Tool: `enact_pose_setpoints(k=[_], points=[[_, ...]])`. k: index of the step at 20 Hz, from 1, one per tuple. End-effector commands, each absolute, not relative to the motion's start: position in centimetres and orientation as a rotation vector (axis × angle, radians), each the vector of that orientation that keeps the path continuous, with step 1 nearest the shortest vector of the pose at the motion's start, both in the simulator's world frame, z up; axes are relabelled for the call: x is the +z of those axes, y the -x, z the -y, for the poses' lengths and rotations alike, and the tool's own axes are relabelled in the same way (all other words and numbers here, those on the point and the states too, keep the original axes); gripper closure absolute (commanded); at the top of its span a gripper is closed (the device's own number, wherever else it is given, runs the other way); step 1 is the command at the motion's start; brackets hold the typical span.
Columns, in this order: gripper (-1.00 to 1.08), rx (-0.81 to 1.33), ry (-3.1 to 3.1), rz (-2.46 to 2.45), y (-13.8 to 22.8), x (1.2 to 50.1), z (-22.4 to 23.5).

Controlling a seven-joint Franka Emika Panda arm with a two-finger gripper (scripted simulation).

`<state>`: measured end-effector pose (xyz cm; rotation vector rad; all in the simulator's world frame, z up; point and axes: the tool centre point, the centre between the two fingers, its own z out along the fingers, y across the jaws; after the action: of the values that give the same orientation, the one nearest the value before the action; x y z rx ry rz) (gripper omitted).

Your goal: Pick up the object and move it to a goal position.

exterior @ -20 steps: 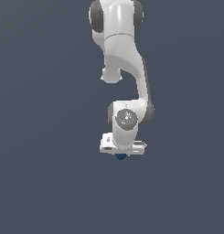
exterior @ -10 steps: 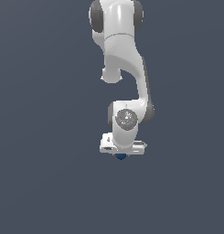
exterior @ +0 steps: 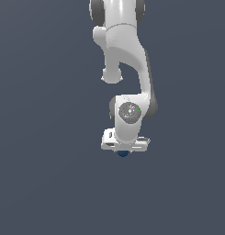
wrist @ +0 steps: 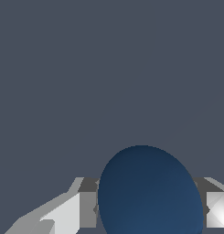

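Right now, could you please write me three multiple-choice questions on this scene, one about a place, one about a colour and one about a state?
1. Where is the ball?
A. between the fingers of the gripper
B. far off on the floor
C. on top of the arm

2. What colour is the ball?
A. red
B. dark blue
C. yellow

3. How does the gripper stand?
A. wide open with nothing in it
B. out of sight
C. shut on the ball

Answers:
1 A: in the wrist view a finger sits against each side of the ball.
2 B: both views show it dark blue.
3 C: the fingers meet the ball's sides with no gap.
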<state>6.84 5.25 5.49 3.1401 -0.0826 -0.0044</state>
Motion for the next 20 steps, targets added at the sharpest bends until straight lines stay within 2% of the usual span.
enact_pose_setpoints(k=[1,8,20], points=[[1.08,-0.001,-3.140,0.082,-6.5,6.9,-5.6],[1.08,-0.001,-3.140,0.082,-4.5,12.5,-7.0],[1.08,0.000,-3.139,0.082,-0.2,25.9,-10.3]])
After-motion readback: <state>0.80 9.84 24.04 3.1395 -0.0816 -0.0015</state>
